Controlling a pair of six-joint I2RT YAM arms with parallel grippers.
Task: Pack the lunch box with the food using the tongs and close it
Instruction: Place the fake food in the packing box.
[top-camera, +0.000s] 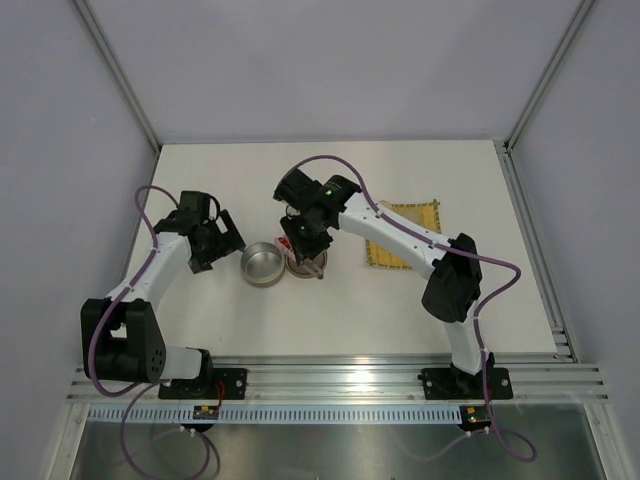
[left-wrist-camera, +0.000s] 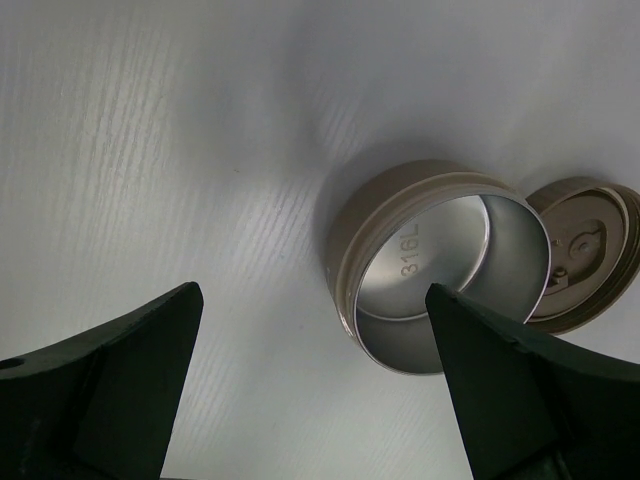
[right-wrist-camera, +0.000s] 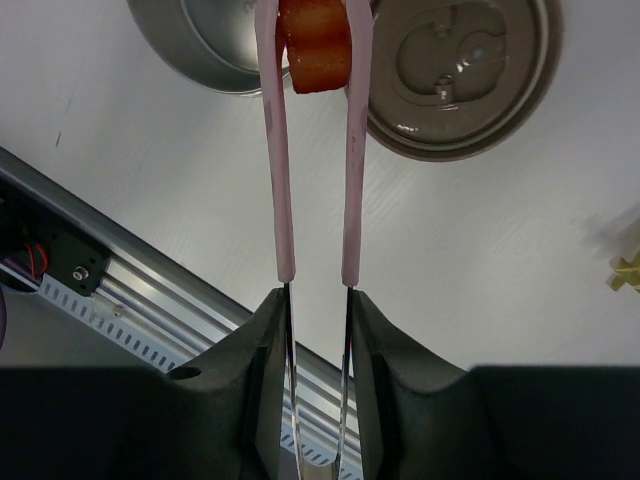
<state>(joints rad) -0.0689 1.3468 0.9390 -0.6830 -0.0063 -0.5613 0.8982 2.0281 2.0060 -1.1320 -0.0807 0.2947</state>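
Observation:
The lunch box (top-camera: 262, 266) is a round brown tin standing open on the white table, and its inside (left-wrist-camera: 440, 285) shows bare metal. Its lid (left-wrist-camera: 585, 255) lies flat beside it on the right, touching it. My left gripper (left-wrist-camera: 312, 300) is open just left of the tin, with nothing between its fingers. My right gripper (right-wrist-camera: 318, 300) is shut on the handle end of the pale pink tongs (right-wrist-camera: 283, 150). The tong tips pinch a red-brown chunk of food (right-wrist-camera: 315, 45) above the gap between the tin (right-wrist-camera: 195, 40) and the lid (right-wrist-camera: 460, 70).
A yellow woven mat (top-camera: 405, 235) lies right of the lid, partly under my right arm; its corner (right-wrist-camera: 628, 270) shows in the right wrist view. The aluminium rail (top-camera: 340, 380) runs along the near table edge.

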